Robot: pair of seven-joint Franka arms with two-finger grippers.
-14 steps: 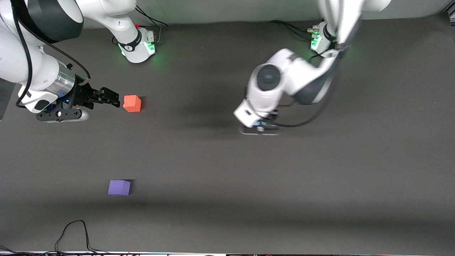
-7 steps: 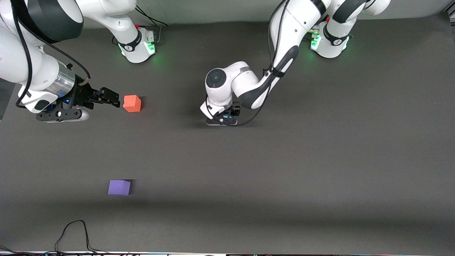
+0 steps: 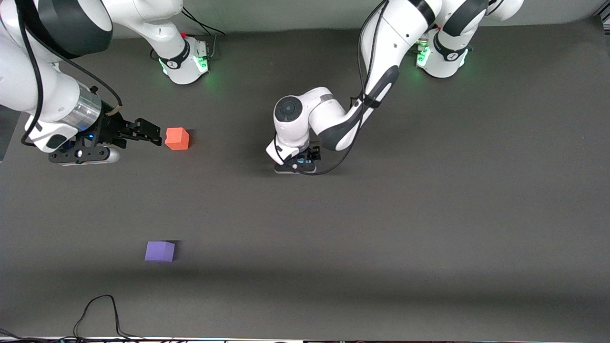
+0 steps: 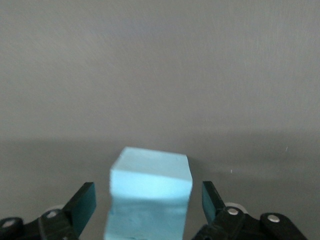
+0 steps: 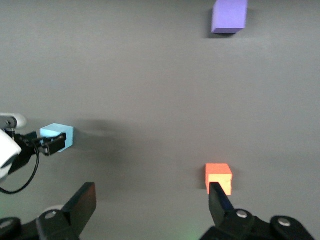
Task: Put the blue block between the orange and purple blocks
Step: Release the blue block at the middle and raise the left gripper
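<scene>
Worktop [image 3: 429, 228] in the front view carries the orange block [image 3: 177, 138] toward the right arm's end and, nearer the camera, the purple block [image 3: 159, 251], the two well apart. The right end effector [image 3: 151, 133] hangs high above the worktop while that arm waits. The left end effector [image 3: 299, 161] is low over the middle of the worktop, well away from both cubes; its wrist hides whatever lies under it here.

Left wrist view shows the blue block [image 4: 150, 192] between the left end effector's fingers [image 4: 84, 202], with a gap on each side, so the jaws stand apart and do not pinch it. It seems to rest on the worktop.

Right wrist view shows the right end effector's fingers [image 5: 220, 202] spread wide with nothing between them, one tip overlapping the orange block in the picture. The blue block [image 5: 57, 136] sits at the left end effector, off the line joining orange and purple, so I judge the placing is not done.
</scene>
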